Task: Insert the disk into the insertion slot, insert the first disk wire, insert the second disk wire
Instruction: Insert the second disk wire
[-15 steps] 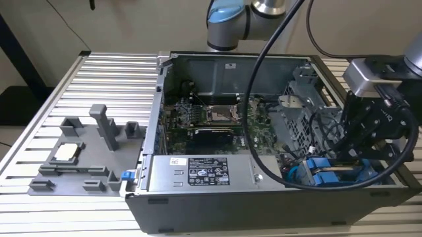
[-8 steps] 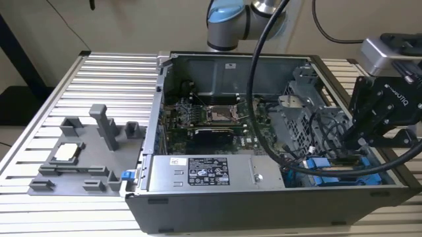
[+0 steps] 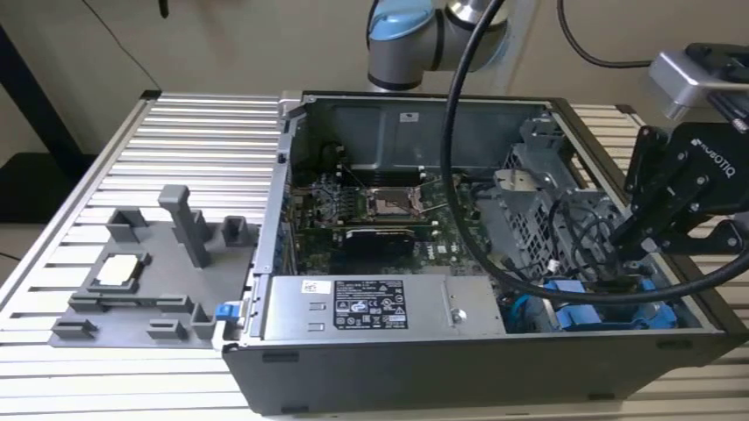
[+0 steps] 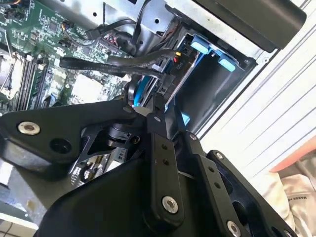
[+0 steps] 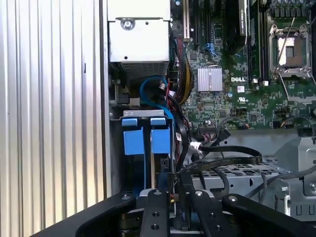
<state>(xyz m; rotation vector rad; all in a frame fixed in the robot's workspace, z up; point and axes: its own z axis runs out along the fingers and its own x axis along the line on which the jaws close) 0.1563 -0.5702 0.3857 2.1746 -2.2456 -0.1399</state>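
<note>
Disk [image 5: 146, 140] just beyond end effector [image 5: 174, 195]

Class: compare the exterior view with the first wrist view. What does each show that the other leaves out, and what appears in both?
The exterior view takes in the whole open computer case standing on a ribbed metal table, with a grey fixture tray beside it on the exterior view's left. The first wrist view looks close into the bay at two blue carrier tabs and a looped blue cable. Both show the green motherboard, black cables and the gripper reaching in by the blue carriers.
</note>
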